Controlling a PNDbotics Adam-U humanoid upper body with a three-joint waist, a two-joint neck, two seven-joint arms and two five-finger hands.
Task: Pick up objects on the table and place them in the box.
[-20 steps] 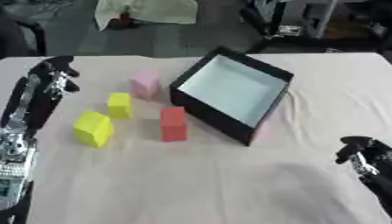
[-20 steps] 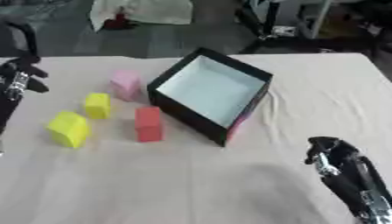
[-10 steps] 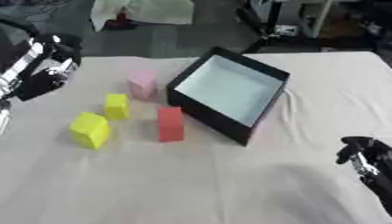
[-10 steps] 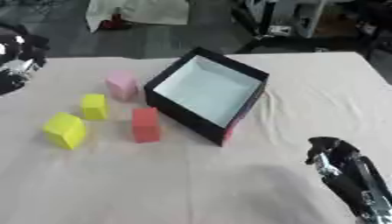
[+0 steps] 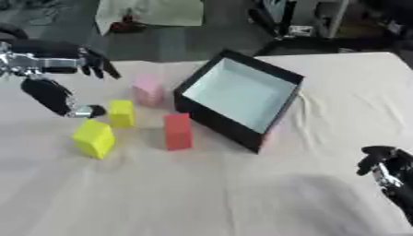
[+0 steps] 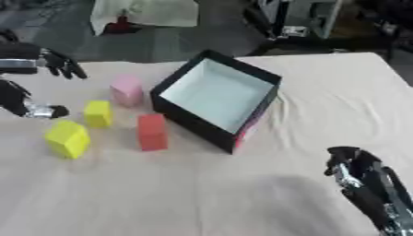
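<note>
Your left hand [image 5: 61, 90], fingers spread and holding nothing, hovers just left of the small yellow block [image 5: 121, 113], which stands upright on the bench [image 5: 202, 193], while your right hand [image 6: 359, 177] idles far off, curled and empty.

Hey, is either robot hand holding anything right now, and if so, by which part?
Nothing is held. The left hand hangs spread beside the small yellow block, not around it. The right hand sits curled near the lower right corner, holding nothing.
</note>
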